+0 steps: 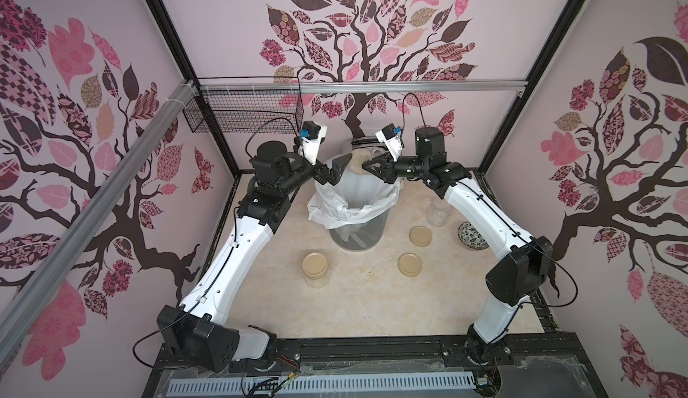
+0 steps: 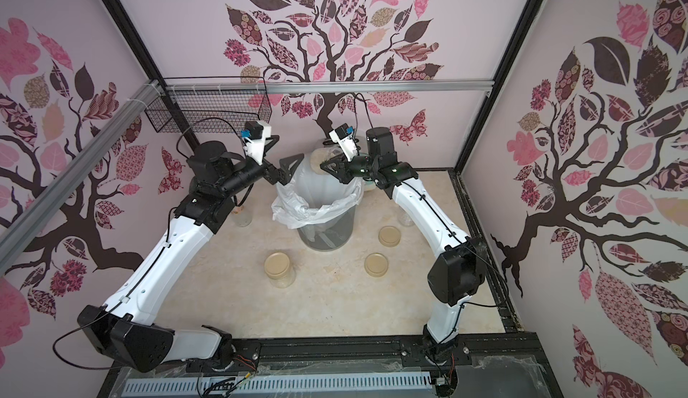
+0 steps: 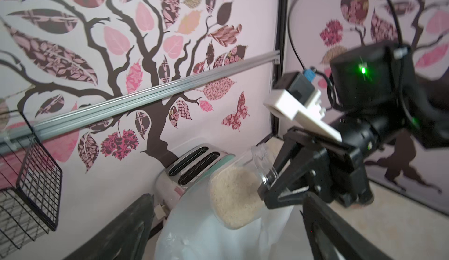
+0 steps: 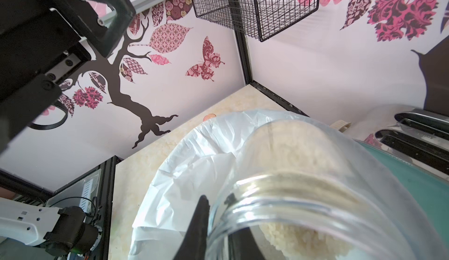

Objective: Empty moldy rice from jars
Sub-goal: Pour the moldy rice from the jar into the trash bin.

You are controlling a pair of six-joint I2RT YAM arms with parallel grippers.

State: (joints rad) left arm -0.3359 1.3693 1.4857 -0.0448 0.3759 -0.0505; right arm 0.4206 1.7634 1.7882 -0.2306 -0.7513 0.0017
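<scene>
Tree-papered walls (image 1: 223,24) enclose a cream bench (image 1: 353,303); above its lined bin (image 1: 376,228), right end effector (image 3: 266,189) clamps a jar (image 3: 234,193), left end effector (image 1: 337,169) gapes.

You see a bin (image 1: 357,238) with a white bag (image 1: 335,212) in it. A toaster (image 3: 194,164) sits just behind the bin. A dark patterned bowl (image 1: 473,235) stands right of the bin. A wire basket (image 1: 242,115) hangs behind the bin, to its left.

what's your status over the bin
Right gripper shut on jar rim above bin. Rice inside, mouth uppermost. Left gripper open alongside. Nothing between jar and bin.
</scene>
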